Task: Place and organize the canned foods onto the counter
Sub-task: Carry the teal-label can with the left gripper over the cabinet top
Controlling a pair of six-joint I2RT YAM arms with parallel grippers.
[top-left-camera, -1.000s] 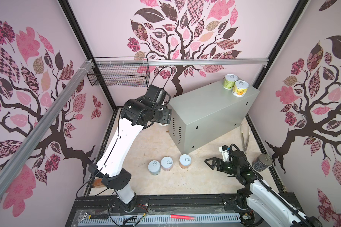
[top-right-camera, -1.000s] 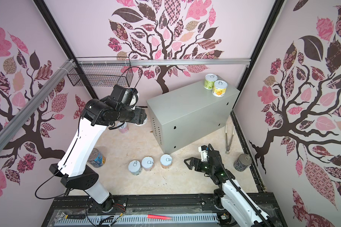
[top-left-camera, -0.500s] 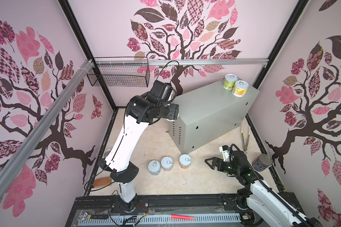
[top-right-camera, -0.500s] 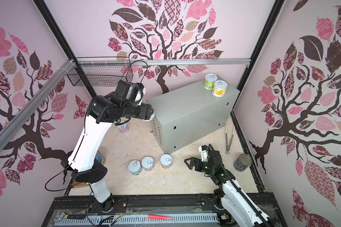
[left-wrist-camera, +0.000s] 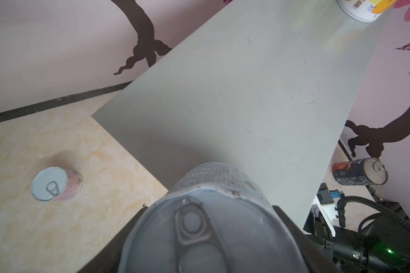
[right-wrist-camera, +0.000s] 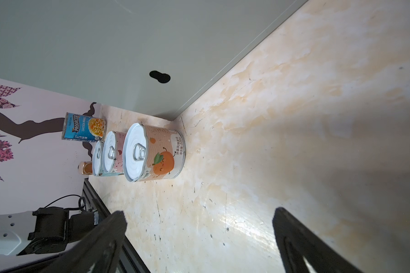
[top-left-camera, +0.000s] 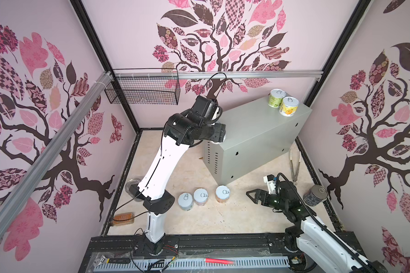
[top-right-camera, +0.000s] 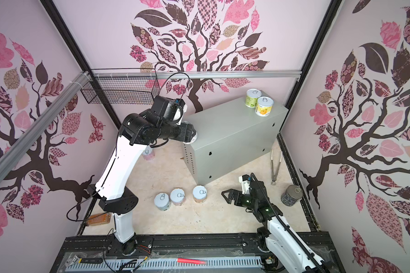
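While the grey counter (top-left-camera: 253,132) spreads below and ahead of the left gripper (left-wrist-camera: 208,231), its jaws clamp a short can (left-wrist-camera: 213,189) over the counter's edge. The right gripper (right-wrist-camera: 199,219) hangs over the floor with its jaws spread wide and empty. A row of three short cans (right-wrist-camera: 156,153) stands ahead of them, close together.

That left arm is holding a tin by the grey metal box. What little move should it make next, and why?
Probably carry it further in over the top of the light-grey sheet-metal box, then lower it. The left hand grips a short pale-lidded can only at that top's edge, while a green-labelled can and a yellow-labelled can stand at its far corner, with bare metal between.
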